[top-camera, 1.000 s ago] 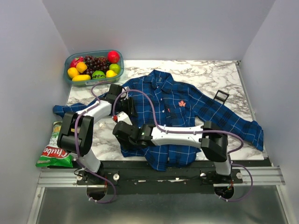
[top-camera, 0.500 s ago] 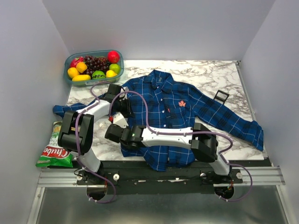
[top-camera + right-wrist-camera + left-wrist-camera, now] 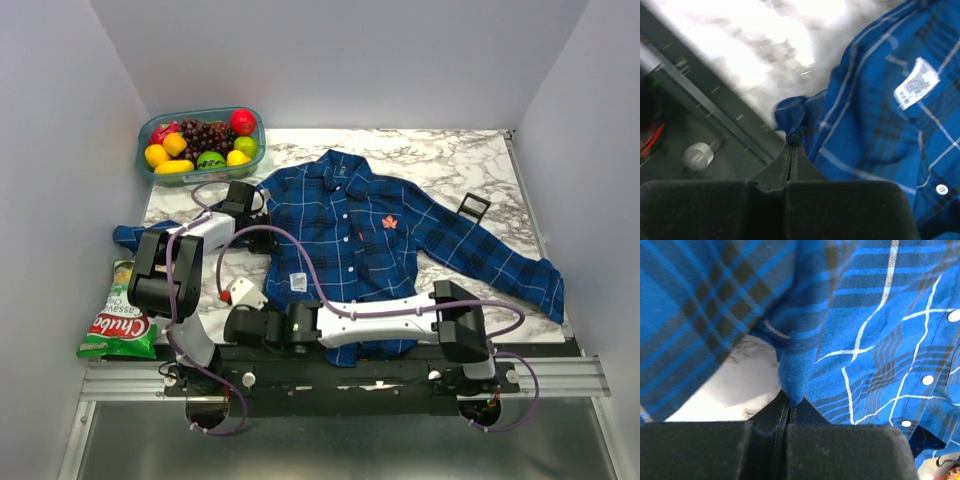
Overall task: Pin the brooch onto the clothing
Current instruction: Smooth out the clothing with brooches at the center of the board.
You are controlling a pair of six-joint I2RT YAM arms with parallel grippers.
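My left end effector [image 3: 789,408] is clamped on a fold of the shirt [image 3: 330,225] by the sleeve seam. My right end effector [image 3: 791,146] pinches the hem corner, just beside the near edge of the worktop [image 3: 440,160]. The brooch [image 3: 389,222] sits on the chest, well to the right of both. The shirt's side edge runs between my two grips.

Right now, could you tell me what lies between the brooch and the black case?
From the brooch, shirt fabric, then bare marble table up to the case; top view.

The long-sleeved fabric shirt [image 3: 330,215] is plaid, dark and bright blue with thin white lines and white buttons; the tiny leaf-shaped pin [image 3: 389,222] seems salmon-red.
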